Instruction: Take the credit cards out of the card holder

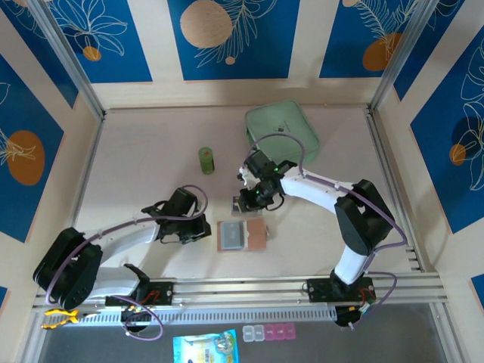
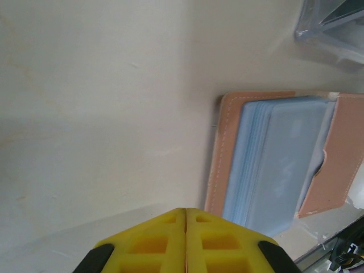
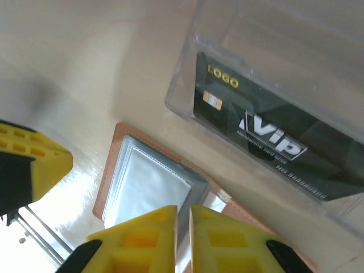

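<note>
The card holder [image 1: 259, 236] lies open on the table, pinkish-tan with grey-blue pockets [image 2: 278, 165]. I cannot make out any cards in those pockets. One dark credit card [image 3: 256, 133] printed "VIP" lies inside a clear plastic box [image 3: 273, 62] just behind the holder. My left gripper [image 2: 186, 211] is shut with nothing in it and hovers at the holder's left edge [image 2: 223, 153]. My right gripper [image 3: 183, 209] hangs above the holder's rim [image 3: 107, 170], near the box. Its jaws stand a narrow gap apart with nothing between them.
A large mint-green zip case [image 1: 281, 130] sits at the back right, and a small green bottle [image 1: 206, 159] stands at the back left. The clear box [image 1: 242, 203] is under the right wrist. Metal rails run along the near table edge [image 1: 249, 291].
</note>
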`<state>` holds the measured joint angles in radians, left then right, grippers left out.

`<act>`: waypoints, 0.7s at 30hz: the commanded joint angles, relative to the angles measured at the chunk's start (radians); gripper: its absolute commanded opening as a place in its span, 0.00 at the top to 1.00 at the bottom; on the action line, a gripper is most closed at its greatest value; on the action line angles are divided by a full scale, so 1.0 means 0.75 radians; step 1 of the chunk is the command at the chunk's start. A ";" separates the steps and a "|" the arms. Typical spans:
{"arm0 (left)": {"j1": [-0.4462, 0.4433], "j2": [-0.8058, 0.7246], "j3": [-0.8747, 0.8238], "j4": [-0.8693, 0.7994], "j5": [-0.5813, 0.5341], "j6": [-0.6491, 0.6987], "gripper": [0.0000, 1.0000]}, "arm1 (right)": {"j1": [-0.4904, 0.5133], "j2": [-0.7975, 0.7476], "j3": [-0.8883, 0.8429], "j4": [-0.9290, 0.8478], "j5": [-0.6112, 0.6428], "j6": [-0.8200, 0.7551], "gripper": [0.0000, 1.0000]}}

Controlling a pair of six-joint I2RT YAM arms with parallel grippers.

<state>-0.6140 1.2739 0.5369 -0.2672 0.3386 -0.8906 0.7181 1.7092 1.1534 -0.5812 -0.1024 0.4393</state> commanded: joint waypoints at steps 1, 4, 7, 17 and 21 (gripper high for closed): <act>-0.019 0.014 0.055 0.023 0.026 -0.013 0.92 | 0.076 -0.055 -0.041 0.084 0.156 0.313 0.72; -0.028 0.016 0.067 0.017 0.016 -0.015 0.92 | 0.116 -0.046 -0.057 0.052 0.290 0.398 0.63; -0.036 0.021 0.068 0.026 0.015 -0.020 0.92 | 0.126 -0.014 -0.056 0.033 0.361 0.457 0.57; -0.055 0.043 0.083 0.031 0.009 -0.028 0.92 | 0.122 0.127 0.048 -0.003 0.485 0.460 0.55; -0.057 0.041 0.083 0.029 0.006 -0.035 0.92 | 0.103 0.171 0.091 -0.010 0.496 0.441 0.56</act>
<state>-0.6468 1.2995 0.5716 -0.2485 0.3401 -0.9073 0.8085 1.8191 1.1820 -0.5701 0.2359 0.7643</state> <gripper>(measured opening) 0.078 0.445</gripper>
